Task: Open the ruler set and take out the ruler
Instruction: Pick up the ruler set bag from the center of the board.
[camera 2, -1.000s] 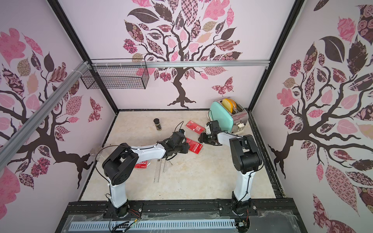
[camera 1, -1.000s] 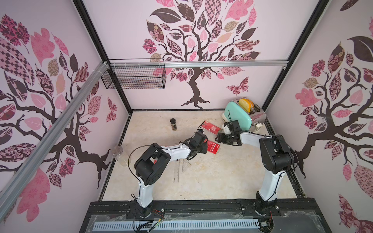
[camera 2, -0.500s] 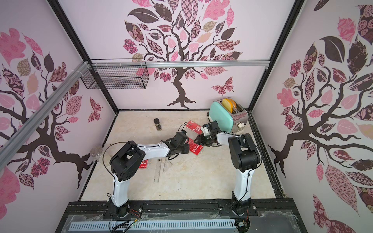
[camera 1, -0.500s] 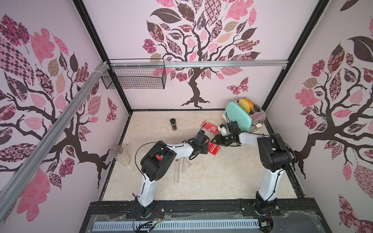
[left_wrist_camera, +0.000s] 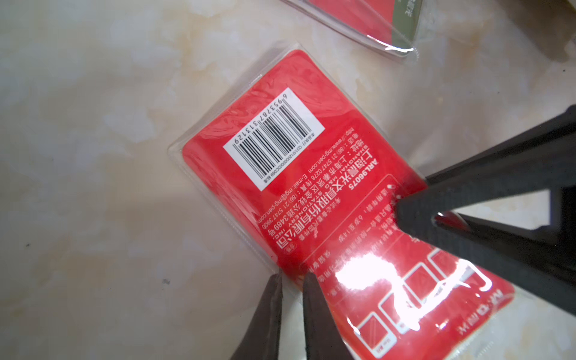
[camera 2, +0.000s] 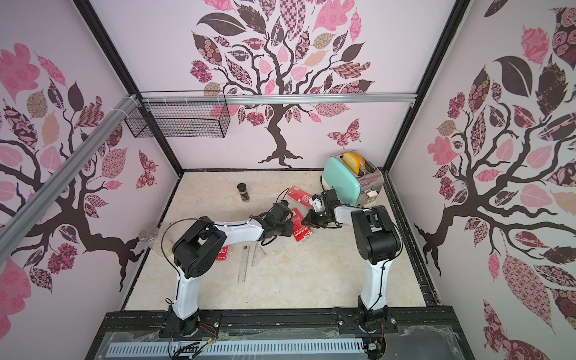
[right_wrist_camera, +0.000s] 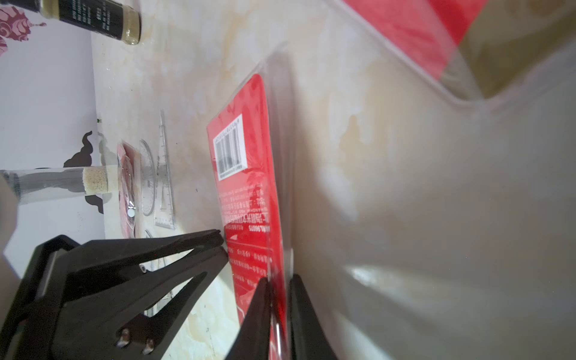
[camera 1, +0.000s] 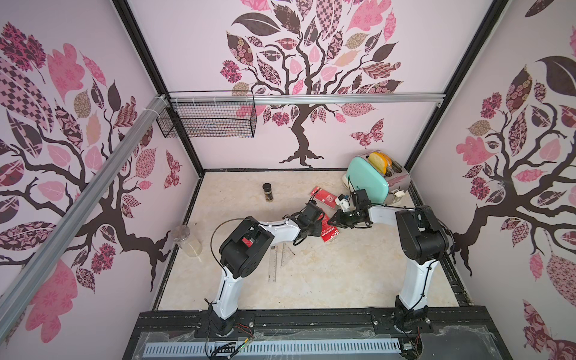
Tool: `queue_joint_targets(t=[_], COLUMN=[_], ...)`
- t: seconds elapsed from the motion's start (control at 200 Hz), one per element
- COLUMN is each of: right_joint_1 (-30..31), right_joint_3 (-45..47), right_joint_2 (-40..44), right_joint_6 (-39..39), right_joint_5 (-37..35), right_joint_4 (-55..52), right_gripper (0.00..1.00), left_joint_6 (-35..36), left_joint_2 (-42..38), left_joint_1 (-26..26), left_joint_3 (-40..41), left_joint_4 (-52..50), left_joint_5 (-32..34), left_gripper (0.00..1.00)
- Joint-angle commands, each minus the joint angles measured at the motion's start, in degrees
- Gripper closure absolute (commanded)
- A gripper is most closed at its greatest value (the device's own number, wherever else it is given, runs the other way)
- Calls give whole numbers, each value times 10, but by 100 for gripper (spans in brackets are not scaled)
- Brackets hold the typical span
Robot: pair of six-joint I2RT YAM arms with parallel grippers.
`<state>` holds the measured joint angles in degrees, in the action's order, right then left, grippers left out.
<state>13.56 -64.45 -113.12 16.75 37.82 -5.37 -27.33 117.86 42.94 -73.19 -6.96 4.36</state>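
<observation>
Both arms meet near the middle of the table, a little toward its far right corner, and the ruler set (camera 1: 329, 230) sits right between them: a red card in a clear plastic sleeve, back face up. The left gripper (left_wrist_camera: 293, 277) has its jaws pinched onto one long edge of the sleeve. The right gripper (right_wrist_camera: 280, 280) is closing on the opposite edge, jaws still slightly open with the edge between them. Seen from the left wrist, the right gripper (left_wrist_camera: 402, 210) comes in from the far side.

Why two grips across from each other? My read is that one holds the sleeve steady while the other works the plastic loose to open it. I can't tell where the opening is.

The print reads clearly from the left wrist, upside down. There is a barcode numbered 6 953787 313129, the code ARL96075, "SHANGHAI M&G STATIONERY INC." and the address www.mg-pen.com, plus Chinese text too small for me to read.

A loose ruler (camera 1: 272, 263) and a set square (camera 1: 287, 253) lie on the table on the near side of the left arm. A second red packet (camera 1: 324, 197) waits toward the far edge, just beside the toaster (camera 1: 369, 179) in the far right corner. A spice jar (camera 1: 268, 191) stands well apart, toward the far edge.

This set looks unopened — the next pull needs care, since that thin sleeve could slip free or tear.
</observation>
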Motion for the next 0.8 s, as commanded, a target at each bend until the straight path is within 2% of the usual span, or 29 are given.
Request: queue_joint_targets(t=[0.0,0.06,0.145,0.35,0.455,0.585,0.795], right_joint_1=[6,5,2,-19,-29,-29,-29], right_joint_3=[4,7,15,53,77,118,196], right_joint_2=[-3,6,25,105,154,212,311], right_joint_6=[2,2,5,26,32,-4,-97], right_joint_5=[3,-4,-13,-24,-35,-37,-63], right_joint_4=[-8,-7,1,65,127,213,360], right_gripper=[96,100,100,100,100,100,100], left_joint_6=[11,15,20,40,52,58,20], left_joint_2=[3,-7,-32,-140,-200,-266,-367], left_joint_1=[0,0,-1,-3,-4,-7,-55], left_joint_3=[-5,-4,0,17,21,38,102], left_joint_4=[-12,-13,-15,-22,-32,-35,-8], left_joint_5=[1,5,15,31,33,25,-52], left_gripper=[81,75,66,51,48,45,43])
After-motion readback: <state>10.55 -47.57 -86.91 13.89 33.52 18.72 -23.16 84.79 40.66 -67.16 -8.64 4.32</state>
